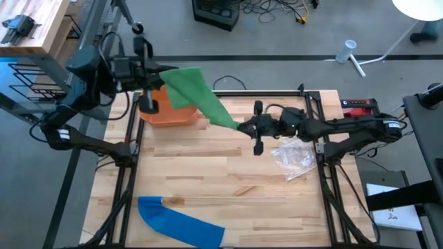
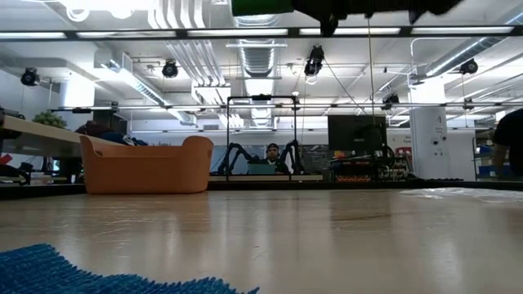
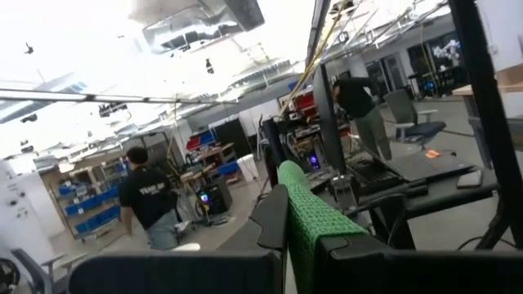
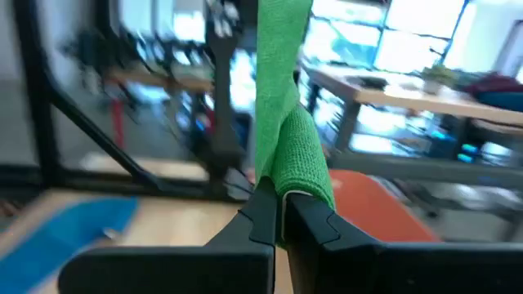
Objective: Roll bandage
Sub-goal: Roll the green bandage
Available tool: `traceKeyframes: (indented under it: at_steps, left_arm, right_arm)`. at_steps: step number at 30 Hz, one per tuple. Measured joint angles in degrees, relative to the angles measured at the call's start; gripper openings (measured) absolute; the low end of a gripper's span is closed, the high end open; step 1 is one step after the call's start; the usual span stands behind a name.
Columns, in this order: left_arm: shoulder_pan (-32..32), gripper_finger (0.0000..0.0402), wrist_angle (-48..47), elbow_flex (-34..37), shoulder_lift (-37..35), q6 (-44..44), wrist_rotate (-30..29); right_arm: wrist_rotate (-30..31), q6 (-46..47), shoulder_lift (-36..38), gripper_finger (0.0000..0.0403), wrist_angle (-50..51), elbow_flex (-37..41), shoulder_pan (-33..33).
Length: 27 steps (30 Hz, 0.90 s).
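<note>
I hold the green bandage (image 1: 197, 93) stretched in the air between my two grippers, above the far part of the table (image 1: 221, 180). My left gripper (image 1: 154, 72) is clamped on its wide end at the far left; in the left wrist view the knitted green cloth (image 3: 315, 220) rises between my closed fingers (image 3: 270, 220). My right gripper (image 1: 243, 126) pinches the narrow end near the table's middle, and in the right wrist view the cloth (image 4: 286, 122) folds over and runs up from my two fingers (image 4: 261, 212), which are pressed together on it.

Below the left end of the bandage stands an orange basket (image 1: 166, 111) at the far left of the table; in the low view it (image 2: 145, 166) sits on the wood, with the arms overhead. A blue cloth (image 1: 178, 223) lies flat at the near left edge, well apart from my grippers. A crumpled clear plastic bag (image 1: 294, 158) lies to the right, just beneath my right arm. People stand in the room beyond.
</note>
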<state>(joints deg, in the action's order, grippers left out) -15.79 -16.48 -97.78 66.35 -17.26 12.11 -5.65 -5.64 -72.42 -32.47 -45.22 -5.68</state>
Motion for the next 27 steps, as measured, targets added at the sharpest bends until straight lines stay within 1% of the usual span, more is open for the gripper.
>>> traceKeyframes:
  at_steps: [2,6,9,12,14,20,24,27]
  left_arm:
    - [0.0,0.0,0.2,0.1,1.0,0.2,0.0]
    - [0.0,0.0,0.6,0.1,4.1,0.4,-0.7]
    - [-0.1,0.0,0.9,0.1,6.2,0.4,-5.2]
    - [-0.7,0.0,0.5,0.1,7.5,-0.9,-11.6]
    - [-1.5,0.0,0.6,0.1,7.8,-1.8,-14.3]
    - [-5.9,0.0,4.6,0.1,7.9,-1.5,-14.5]
    - [-9.0,0.0,10.7,0.1,8.4,0.9,-14.5]
    - [-11.4,0.0,12.4,-0.1,9.1,2.4,-14.4]
  right_arm:
    - [-2.6,2.5,-2.2,0.0002,-7.6,2.2,-0.7]
    - [-5.1,4.6,-5.9,0.0002,-11.9,2.7,-0.9]
    - [-5.5,4.7,-7.6,0.0002,-11.8,2.3,-0.6]
    - [-7.1,4.3,-8.0,0.0002,-11.7,2.3,-0.5]
    - [-8.3,3.6,-7.8,0.0002,-11.4,2.2,-0.5]
    - [-12.7,3.5,-8.2,0.0002,-10.1,2.0,-0.6]
    - [-12.8,3.8,-8.3,0.0002,-6.3,0.8,-0.6]
    - [-13.0,3.2,-8.3,0.0002,-4.9,0.0,-0.5]
